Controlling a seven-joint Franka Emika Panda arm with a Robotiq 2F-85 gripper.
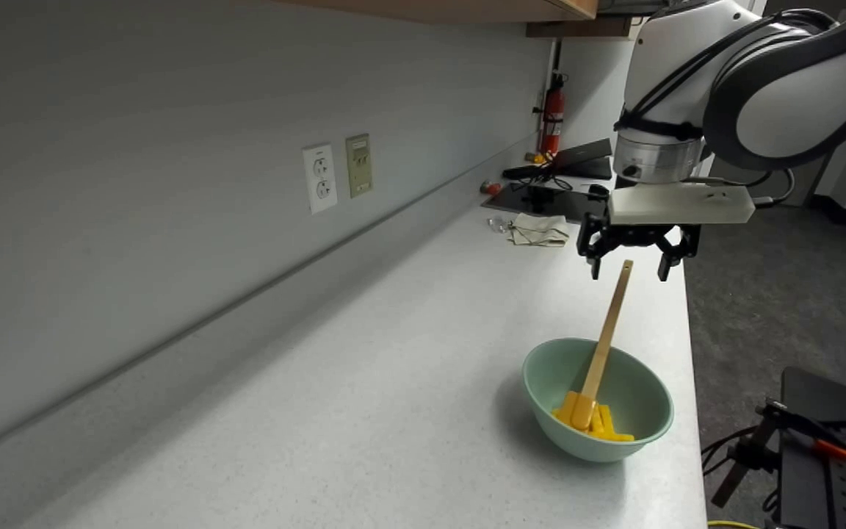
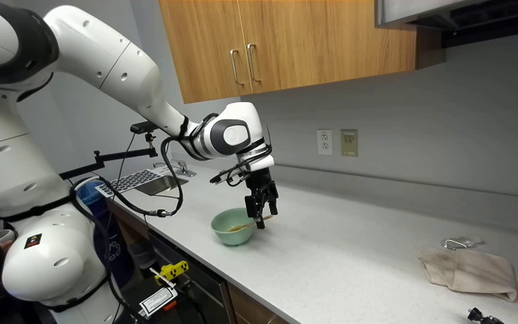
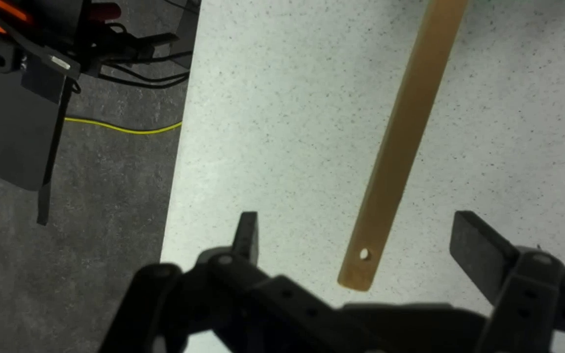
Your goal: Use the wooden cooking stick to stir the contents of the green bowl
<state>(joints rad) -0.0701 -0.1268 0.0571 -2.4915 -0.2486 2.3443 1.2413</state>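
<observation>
The black 2-fingered gripper point(image 1: 629, 273) stood spread, its fingers point(image 3: 481, 250) well apart. In the wrist view, the holed end of the long, flat, tan wooden cooking stick point(image 3: 400, 147) showed between them, with a gap on either side. In an exterior view, the stick slanted across the far rim of the round pale-green bowl point(image 1: 588, 450), its broad orange-yellow head point(image 1: 581, 413) among the bright yellow pieces point(image 1: 604, 422). The bowl stood on the white speckled counter point(image 1: 393, 411), near its right edge. Farther off lay a folded beige cloth point(image 1: 540, 231).

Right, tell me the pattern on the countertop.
The countertop is pale with small dark speckles scattered over it, clearest in the wrist view.
</observation>
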